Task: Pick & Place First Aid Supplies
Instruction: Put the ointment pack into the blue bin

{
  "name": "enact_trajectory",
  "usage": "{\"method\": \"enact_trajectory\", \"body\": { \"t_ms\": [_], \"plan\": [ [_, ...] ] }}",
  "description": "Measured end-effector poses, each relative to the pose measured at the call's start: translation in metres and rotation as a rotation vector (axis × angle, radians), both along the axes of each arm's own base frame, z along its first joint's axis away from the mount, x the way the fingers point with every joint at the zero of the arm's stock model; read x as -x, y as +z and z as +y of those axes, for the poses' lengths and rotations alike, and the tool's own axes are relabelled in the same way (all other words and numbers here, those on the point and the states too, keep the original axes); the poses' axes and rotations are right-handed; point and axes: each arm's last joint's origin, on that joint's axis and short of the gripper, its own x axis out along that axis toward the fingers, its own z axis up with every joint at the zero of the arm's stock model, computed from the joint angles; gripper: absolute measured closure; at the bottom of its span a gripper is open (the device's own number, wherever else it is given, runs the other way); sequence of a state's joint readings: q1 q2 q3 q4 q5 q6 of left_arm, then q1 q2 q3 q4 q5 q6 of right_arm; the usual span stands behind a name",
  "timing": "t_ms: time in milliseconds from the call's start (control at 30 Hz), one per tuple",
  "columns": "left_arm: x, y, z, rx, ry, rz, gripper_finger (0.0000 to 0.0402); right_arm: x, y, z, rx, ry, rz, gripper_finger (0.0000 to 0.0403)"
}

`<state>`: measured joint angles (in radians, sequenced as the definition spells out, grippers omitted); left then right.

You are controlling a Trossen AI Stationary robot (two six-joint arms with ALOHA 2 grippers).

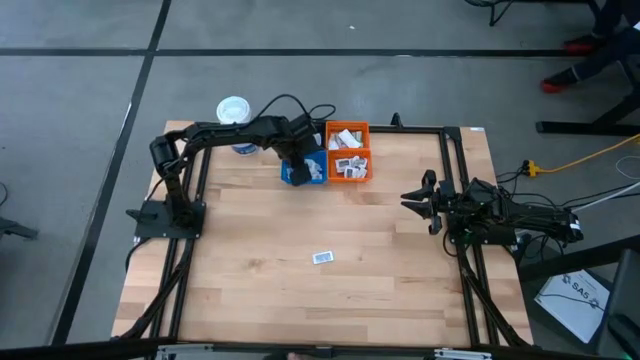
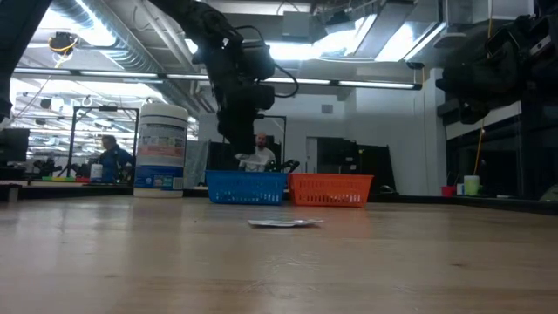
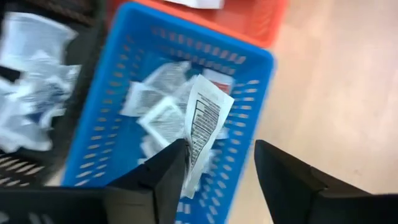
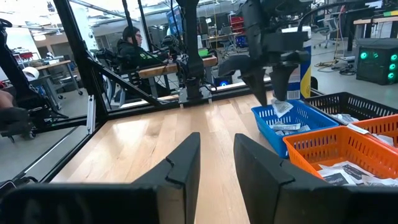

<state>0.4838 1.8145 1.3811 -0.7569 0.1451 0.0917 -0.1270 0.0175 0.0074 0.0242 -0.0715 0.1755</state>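
From above, your left gripper (image 1: 300,158) hangs over the blue bin (image 1: 312,173) at the far side of the table (image 1: 400,260), beside the orange bin (image 1: 349,152). One sachet (image 1: 322,258) lies alone mid-table, well apart from both bins. Your right gripper (image 1: 418,198) waits near the right edge.

At table height, that lone sachet (image 2: 285,223) lies flat in front of the bins, with a white tub (image 2: 160,146) off to one side.

Through the left wrist, the jaws stand apart over the blue bin (image 3: 112,130), and a printed sachet (image 3: 205,121) leans against one finger (image 3: 165,171), unclamped. You look to be mid-release; it should drop among those already inside.

Through the right wrist, the fingers (image 4: 180,165) are partly open and empty.

Next, lift the left arm clear, then fetch the mid-table sachet with a low, flat pinch.
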Motion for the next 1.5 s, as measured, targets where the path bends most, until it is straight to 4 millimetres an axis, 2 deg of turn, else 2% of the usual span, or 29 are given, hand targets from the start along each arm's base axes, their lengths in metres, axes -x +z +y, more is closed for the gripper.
{"method": "enact_trajectory", "body": {
  "t_ms": [167,367,567,833,1067,1300,1500],
  "plan": [
    [0.001,0.000,0.000,0.050,-0.020,-0.015,0.0198,0.000,0.000,0.000,0.000,0.000,0.001,0.0303],
    [0.007,0.000,0.011,0.046,-0.007,-0.018,0.0212,0.000,0.000,0.000,0.000,0.000,0.000,0.0303],
    [0.004,-0.009,0.005,0.023,-0.134,0.028,0.0229,0.000,0.000,0.000,0.000,0.000,0.000,0.0303],
    [-0.006,-0.018,-0.010,-0.048,-0.381,0.054,0.0229,0.000,0.000,0.000,0.000,0.000,0.000,0.0303],
    [-0.006,-0.019,-0.006,-0.138,-0.343,0.119,0.0230,0.000,0.000,0.000,0.000,0.000,0.001,0.0303],
    [-0.010,-0.019,-0.013,-0.182,-0.324,0.145,0.0232,0.000,0.000,0.000,0.000,0.000,0.001,0.0303],
    [-0.008,-0.014,0.000,-0.315,-0.224,0.167,0.0233,0.000,0.000,0.000,0.000,0.000,0.001,0.0303]
  ]
}}
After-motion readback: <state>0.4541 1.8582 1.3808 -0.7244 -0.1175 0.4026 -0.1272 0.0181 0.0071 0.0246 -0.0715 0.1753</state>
